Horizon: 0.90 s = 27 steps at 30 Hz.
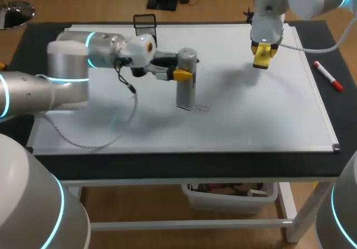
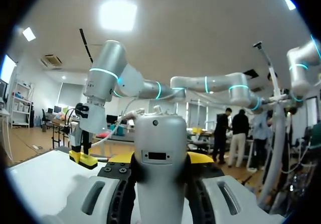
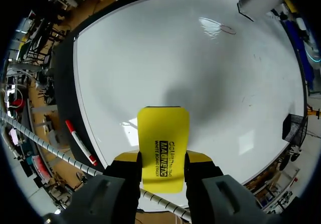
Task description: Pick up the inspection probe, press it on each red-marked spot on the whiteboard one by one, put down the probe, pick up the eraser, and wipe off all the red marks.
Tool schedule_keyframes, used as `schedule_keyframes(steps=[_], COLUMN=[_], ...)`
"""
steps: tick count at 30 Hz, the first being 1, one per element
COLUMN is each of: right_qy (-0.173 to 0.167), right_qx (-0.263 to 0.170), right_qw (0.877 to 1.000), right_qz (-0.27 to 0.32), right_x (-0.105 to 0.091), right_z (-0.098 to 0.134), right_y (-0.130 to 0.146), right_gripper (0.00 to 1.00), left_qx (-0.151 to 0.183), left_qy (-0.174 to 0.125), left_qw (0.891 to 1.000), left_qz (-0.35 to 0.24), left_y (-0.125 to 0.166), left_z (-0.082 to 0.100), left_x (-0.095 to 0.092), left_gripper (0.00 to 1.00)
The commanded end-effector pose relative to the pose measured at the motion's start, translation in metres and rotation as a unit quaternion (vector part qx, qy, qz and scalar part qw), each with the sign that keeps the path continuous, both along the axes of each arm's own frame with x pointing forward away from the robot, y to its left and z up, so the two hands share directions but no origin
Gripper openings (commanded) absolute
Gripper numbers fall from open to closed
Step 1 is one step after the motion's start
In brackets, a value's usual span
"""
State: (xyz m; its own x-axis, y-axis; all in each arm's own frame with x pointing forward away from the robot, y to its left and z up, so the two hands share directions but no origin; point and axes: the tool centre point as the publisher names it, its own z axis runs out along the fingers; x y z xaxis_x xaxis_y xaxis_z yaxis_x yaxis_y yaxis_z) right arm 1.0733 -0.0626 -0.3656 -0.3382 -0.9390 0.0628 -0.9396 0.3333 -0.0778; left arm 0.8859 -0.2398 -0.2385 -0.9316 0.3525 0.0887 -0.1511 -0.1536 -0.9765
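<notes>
Inspection probe (image 1: pixel 187 87): a rigid grey cylinder held upright in the air above the whiteboard (image 1: pixel 256 132), near a faint red mark (image 1: pixel 203 108). The left gripper (image 1: pixel 182 74) is clamped on its upper body from the side. The smooth shell is judged slippery, so a firm mid-body hold suits.

Eraser (image 3: pixel 163 148): a light, stiff yellow block, clenched in the right gripper (image 1: pixel 262 51) above the board's far right.

Open board lies between the two arms. A marker (image 1: pixel 327 75) lies on the counter (image 1: pixel 167 164) beside the board's right edge.

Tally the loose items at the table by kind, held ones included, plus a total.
Inspection probe, in left pincer: 1
Yellow eraser, in right pincer: 1
Red marker: 1
Black mesh basket: 1
Total: 4
</notes>
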Motion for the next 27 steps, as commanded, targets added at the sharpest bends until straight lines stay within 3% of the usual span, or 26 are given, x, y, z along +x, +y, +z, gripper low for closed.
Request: schedule_keyframes(steps=[1,16,27], right_qy=[0.0,0.0,0.0], right_qx=[-0.001,-0.001,-0.001], right_qw=[1.0,1.0,1.0], right_qz=[0.001,0.001,0.001], right_x=[0.0,0.0,0.0], right_z=[0.001,0.001,0.001], right_y=[-0.001,-0.001,-0.001], right_gripper=[0.0,0.0,0.0], left_qx=[-0.008,-0.005,0.004], left_qy=[0.001,0.008,0.012], left_qw=[1.0,0.999,0.999], left_qz=[-0.027,-0.041,-0.042], left_y=[-0.018,-0.045,-0.047], left_z=[-0.008,-0.025,-0.033], left_x=[0.005,0.02,0.024], left_gripper=[0.0,0.0,0.0])
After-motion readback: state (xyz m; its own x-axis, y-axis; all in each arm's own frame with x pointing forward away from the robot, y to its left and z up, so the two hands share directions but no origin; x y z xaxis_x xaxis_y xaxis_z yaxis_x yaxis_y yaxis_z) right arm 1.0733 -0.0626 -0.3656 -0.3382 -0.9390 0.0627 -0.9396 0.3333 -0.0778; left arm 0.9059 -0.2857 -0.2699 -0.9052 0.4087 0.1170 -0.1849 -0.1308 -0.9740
